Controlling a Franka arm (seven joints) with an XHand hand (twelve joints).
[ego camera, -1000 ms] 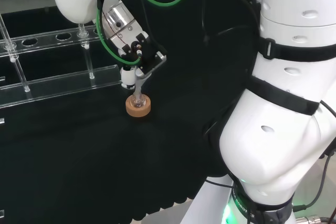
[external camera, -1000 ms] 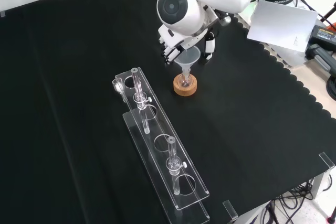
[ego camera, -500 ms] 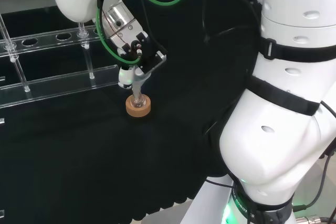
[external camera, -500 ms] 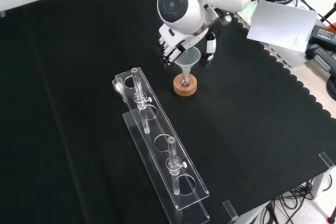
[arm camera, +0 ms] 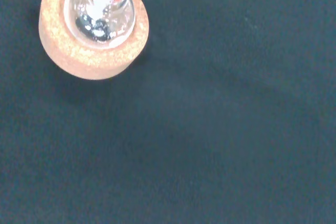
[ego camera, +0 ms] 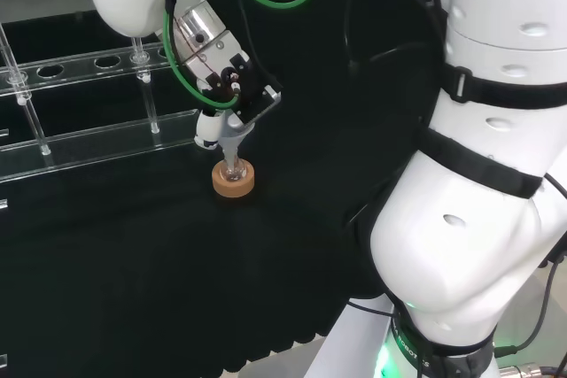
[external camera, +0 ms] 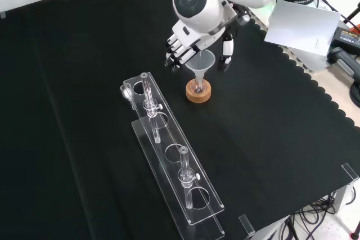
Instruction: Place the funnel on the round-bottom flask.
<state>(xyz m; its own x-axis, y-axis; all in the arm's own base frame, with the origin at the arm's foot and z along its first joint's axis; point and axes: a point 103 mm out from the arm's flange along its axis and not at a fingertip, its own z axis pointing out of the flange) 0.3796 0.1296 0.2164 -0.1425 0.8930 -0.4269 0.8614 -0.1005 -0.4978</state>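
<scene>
In the head view we see the funnel (ego camera: 232, 133) standing in the round-bottom flask (ego camera: 233, 171) on its cork ring (ego camera: 233, 180), the arm hiding most of the hand (ego camera: 206, 127). In the front view its fingers (external camera: 175, 54) hang spread beside the funnel's cone, not touching it. In the wrist view the flask's neck is cut off on the black tabletop (arm camera: 220, 129).

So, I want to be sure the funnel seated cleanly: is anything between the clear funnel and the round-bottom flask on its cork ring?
Nothing visible stands between them. The clear funnel has its stem down in the neck of the round-bottom flask on the cork ring. The black and white hand is open around the funnel's top.
</scene>
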